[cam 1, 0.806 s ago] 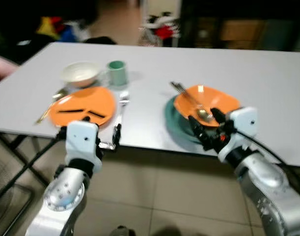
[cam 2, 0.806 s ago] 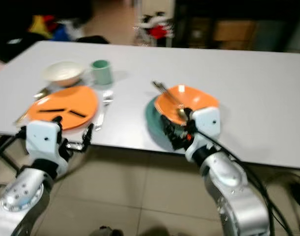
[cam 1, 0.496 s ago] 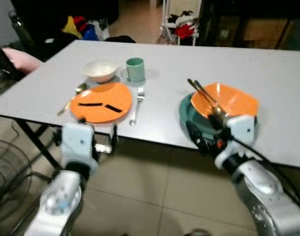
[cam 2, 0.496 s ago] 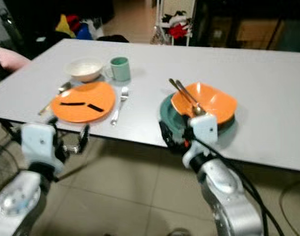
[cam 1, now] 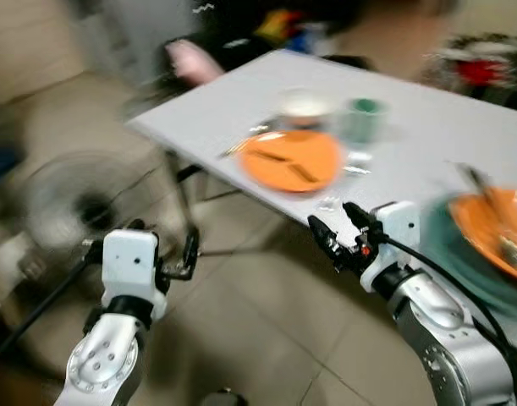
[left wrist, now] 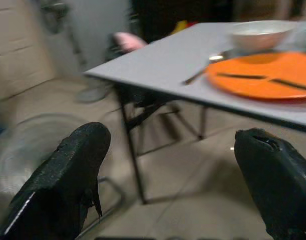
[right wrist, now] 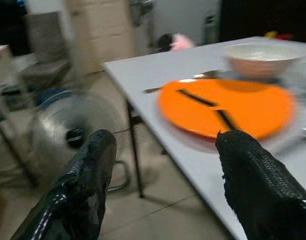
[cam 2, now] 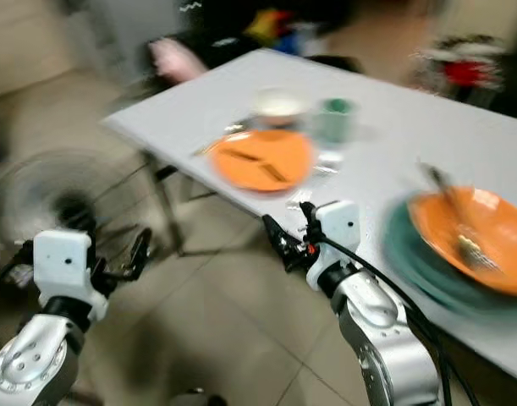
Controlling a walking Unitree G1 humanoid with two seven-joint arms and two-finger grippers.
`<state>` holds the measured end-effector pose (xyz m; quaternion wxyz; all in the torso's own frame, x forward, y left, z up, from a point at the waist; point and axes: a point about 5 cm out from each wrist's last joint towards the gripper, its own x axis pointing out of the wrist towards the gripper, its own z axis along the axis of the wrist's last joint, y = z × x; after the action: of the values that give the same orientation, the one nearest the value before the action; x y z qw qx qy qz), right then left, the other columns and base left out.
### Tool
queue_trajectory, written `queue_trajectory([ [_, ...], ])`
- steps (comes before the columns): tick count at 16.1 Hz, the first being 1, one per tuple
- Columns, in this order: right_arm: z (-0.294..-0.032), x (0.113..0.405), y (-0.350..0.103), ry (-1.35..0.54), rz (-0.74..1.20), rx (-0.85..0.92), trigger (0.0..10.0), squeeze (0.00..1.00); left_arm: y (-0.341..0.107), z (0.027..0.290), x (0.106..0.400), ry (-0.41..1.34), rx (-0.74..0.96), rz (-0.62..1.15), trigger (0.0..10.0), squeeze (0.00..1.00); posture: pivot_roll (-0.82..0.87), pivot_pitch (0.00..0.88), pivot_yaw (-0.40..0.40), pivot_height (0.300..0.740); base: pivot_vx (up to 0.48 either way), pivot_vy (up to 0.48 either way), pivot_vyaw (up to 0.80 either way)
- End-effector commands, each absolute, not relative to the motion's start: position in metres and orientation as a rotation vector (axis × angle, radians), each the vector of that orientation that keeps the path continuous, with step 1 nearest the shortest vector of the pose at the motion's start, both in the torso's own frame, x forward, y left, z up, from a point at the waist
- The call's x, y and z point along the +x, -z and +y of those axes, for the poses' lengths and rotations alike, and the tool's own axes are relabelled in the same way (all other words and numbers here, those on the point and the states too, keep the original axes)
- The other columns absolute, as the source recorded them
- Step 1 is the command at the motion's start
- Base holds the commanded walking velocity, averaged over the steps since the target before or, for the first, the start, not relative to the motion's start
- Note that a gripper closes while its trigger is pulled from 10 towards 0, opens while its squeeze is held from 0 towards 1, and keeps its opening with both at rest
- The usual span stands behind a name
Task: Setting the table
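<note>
Black-fingered left end effector (cam 1: 141, 250) and right end effector (cam 1: 338, 230), both wide apart, empty, touching nothing.

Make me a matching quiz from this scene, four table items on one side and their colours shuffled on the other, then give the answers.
Items:
1. flat plate
2. mug
3. small bowl
4. table

Colours:
A. green
B. light grey
C. orange
D. cream white

Pairs: 1-C, 2-A, 3-D, 4-B
</note>
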<state>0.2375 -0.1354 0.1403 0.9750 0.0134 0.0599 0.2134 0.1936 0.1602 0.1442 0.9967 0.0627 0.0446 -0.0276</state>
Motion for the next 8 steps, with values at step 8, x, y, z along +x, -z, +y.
queue_trajectory([
  [8, -0.151, 0.243, -0.133, -0.246, 0.148, 0.138, 10.0, 0.00, -0.157, 0.171, 0.200, 0.051, 0.162, 0.052, 10.0, 0.00, -0.08, 0.000, 0.081, 0.740, 0.000, 0.345, 0.32],
])
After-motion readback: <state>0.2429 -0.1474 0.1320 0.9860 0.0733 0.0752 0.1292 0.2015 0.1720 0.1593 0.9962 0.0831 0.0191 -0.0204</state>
